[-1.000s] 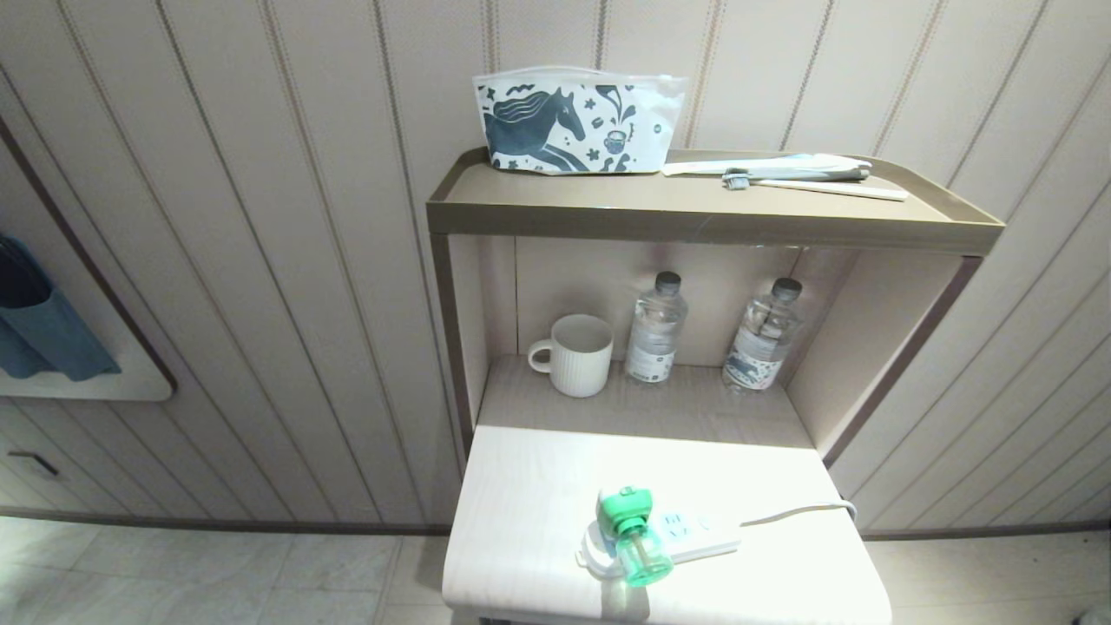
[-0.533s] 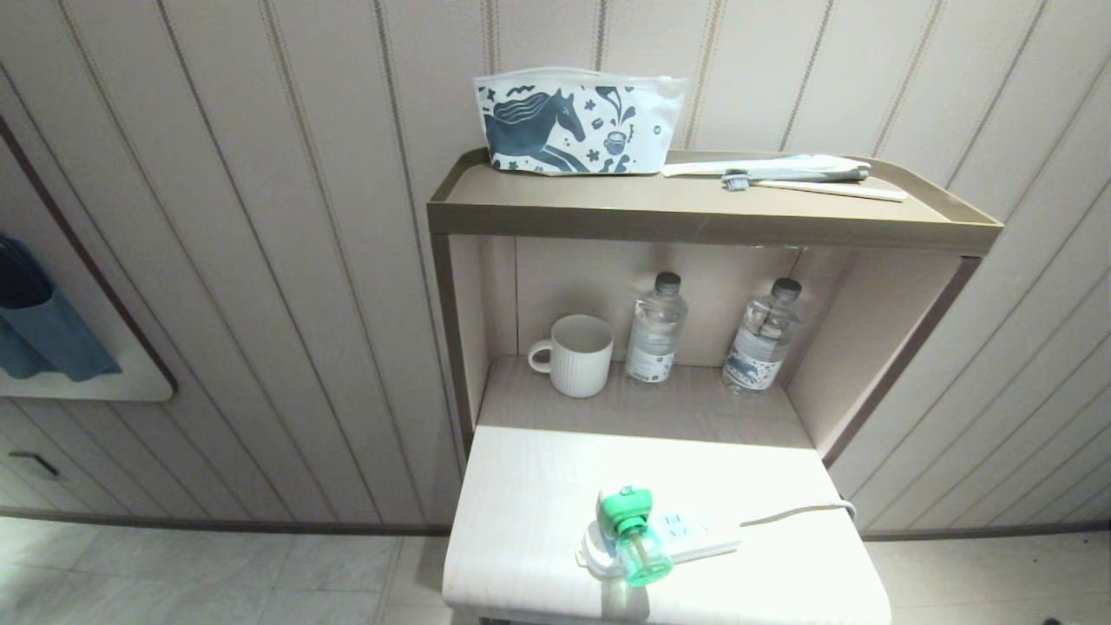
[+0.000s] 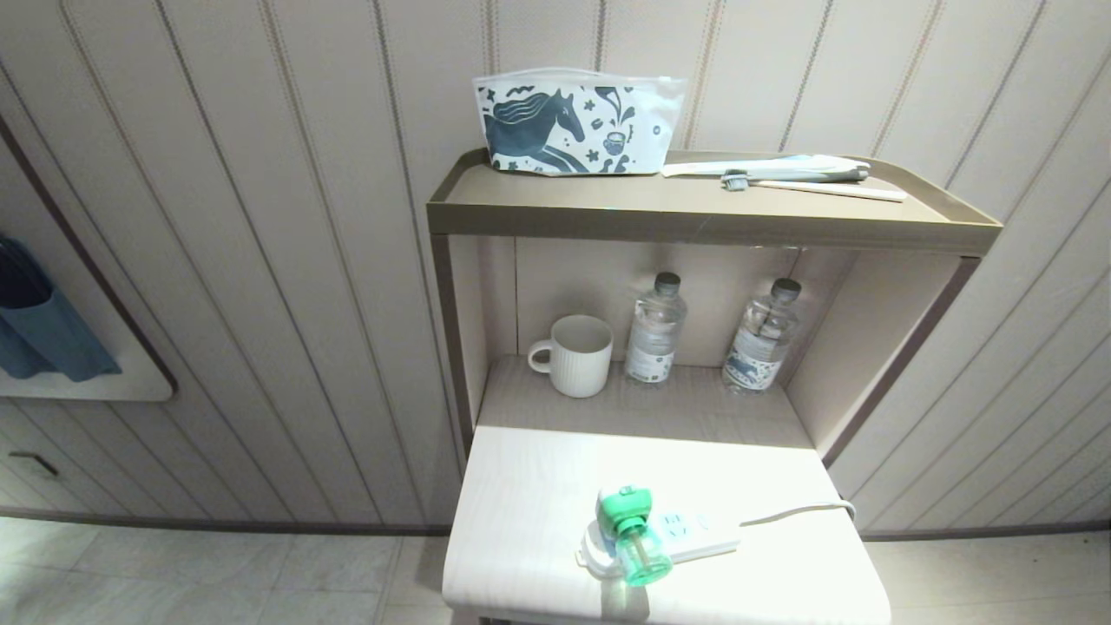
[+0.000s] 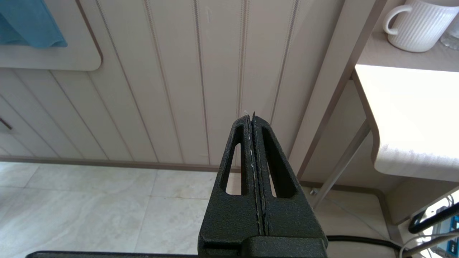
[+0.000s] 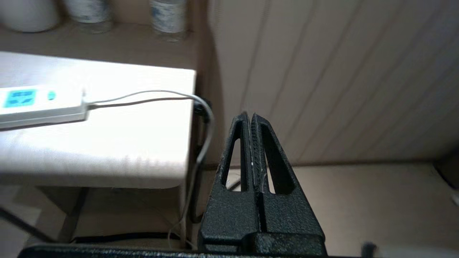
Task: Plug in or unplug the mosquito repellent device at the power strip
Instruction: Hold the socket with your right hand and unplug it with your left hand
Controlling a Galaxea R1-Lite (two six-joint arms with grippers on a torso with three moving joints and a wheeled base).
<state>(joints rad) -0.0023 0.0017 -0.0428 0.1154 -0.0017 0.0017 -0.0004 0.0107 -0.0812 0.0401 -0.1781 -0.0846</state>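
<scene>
The mosquito repellent device (image 3: 632,531), a green bottle with a green-and-white head, sits plugged into the white power strip (image 3: 686,536) near the front edge of the pale table (image 3: 538,521). The strip's blue socket end (image 5: 19,98) and white cord (image 5: 143,96) also show in the right wrist view. Neither arm appears in the head view. My left gripper (image 4: 251,115) hangs shut and empty below and left of the table, facing the panelled wall. My right gripper (image 5: 249,116) hangs shut and empty below the table's right corner.
In the shelf niche behind the table stand a white mug (image 3: 577,354) and two clear water bottles (image 3: 656,328). The top shelf (image 3: 712,221) holds a horse-print pouch (image 3: 573,121) and a toothbrush (image 3: 807,178). Cables run down by the table's right leg (image 5: 195,168).
In the head view a dark bit of the right arm at the bottom right corner has dropped out of sight. The device, strip and shelf items have not moved.
</scene>
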